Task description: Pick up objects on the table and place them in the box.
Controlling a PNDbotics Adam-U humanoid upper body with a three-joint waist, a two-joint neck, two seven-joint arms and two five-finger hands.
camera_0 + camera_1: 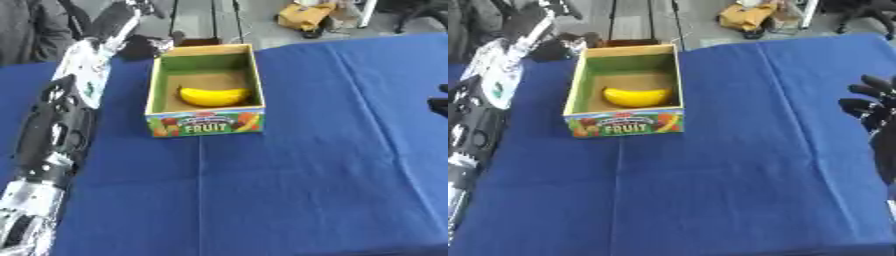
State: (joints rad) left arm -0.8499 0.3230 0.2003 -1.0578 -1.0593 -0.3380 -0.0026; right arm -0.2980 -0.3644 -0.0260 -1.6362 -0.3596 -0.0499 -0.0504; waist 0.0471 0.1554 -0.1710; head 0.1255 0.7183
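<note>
Tabletop (306,175): covered in a blue cloth with faint fold creases running lengthwise and crosswise; bare over most of its near and right portions.

Box (206,123): open cardboard carton, green inner walls, brown floor, a printed front panel reading "FRUIT". It stands on the tabletop toward the far left, well apart from the right hand and just beside the left arm.

Banana (213,96): yellow, lying on its side on the floor of the box, toward the front wall.

Right hand (874,112): black, at the right edge of the view, level with the box and well to its right; fingers spread and relaxed, holding nothing.

Left arm (66,120): black and silver, running up the left side from the near corner to beyond the box's far left corner. Left hand (157,46): dark shape just behind that corner; cannot tell whether its fingers are spread or curled.

Room: grey floor beyond the tabletop, with a yellow bag (306,16) and dark furniture legs.
</note>
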